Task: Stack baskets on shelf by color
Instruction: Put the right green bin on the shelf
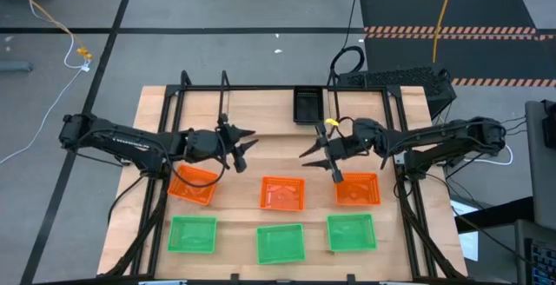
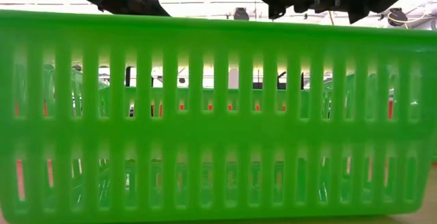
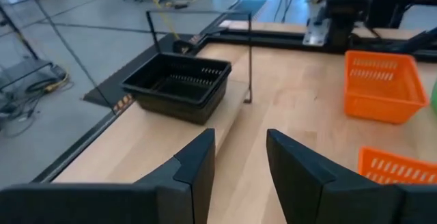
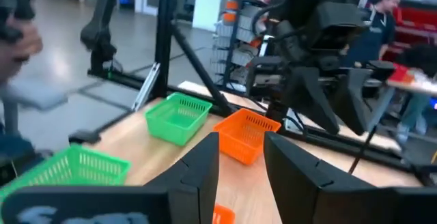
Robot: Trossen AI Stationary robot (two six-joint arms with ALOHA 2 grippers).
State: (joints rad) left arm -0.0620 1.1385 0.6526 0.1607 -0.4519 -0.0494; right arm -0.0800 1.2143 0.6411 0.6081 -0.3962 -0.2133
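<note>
Baskets lie in two rows nearer the table's front edge than both pincers: three orange ones (image 1: pixel 282 192) just under the fingertips, three green ones (image 1: pixel 280 242) beyond them. The left gripper (image 1: pixel 244 145) and right gripper (image 1: pixel 320 158) hover face to face above the wood, each with fingers apart and empty. The black stack (image 1: pixel 307 104) sits on the shelf (image 1: pixel 261 111) behind them, beside a thin black upright (image 3: pixel 249 60). A green basket wall (image 2: pixel 218 115) blocks the low view.

A robotics lab: hazard-striped floor mat (image 1: pixel 452 31), loose cables (image 1: pixel 52 24) (yellow, white).
</note>
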